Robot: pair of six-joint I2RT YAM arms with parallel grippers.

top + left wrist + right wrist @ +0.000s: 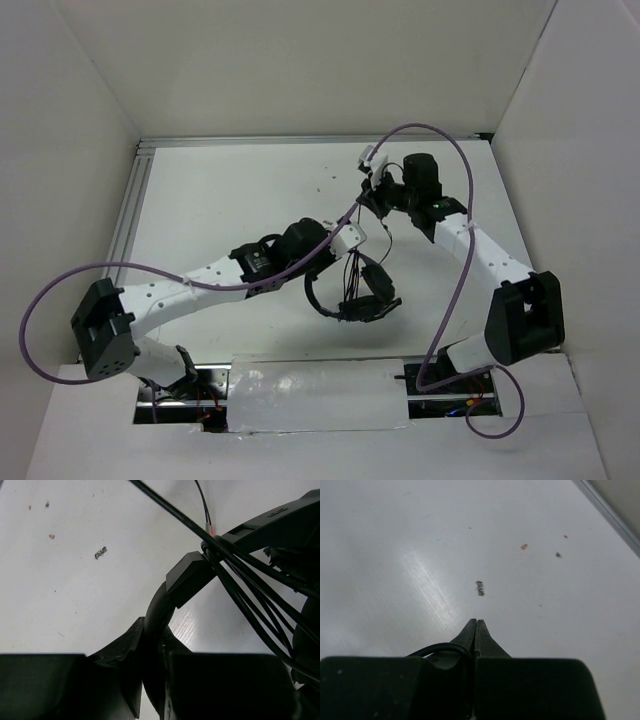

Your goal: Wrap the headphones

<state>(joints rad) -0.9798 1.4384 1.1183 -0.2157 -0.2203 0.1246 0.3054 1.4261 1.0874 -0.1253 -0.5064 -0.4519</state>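
The black headphones (362, 303) hang just above the table's middle. My left gripper (333, 256) is shut on their curved headband (159, 611), which runs up from between the jaws. Several turns of the thin black cord (248, 611) cross the headband near its slider block (189, 576). From there the cord (357, 262) rises toward my right gripper (372, 203), which hovers behind the headphones. In the right wrist view that gripper (476, 623) is shut, and a loop of the cord (440, 648) curls into the jaws from the left.
Purple robot cables (455, 165) arc over both arms. An aluminium rail (128, 215) borders the table on the left and at the back, below white walls. A taped white panel (315, 395) covers the near edge. Small specks (480, 588) mark the tabletop.
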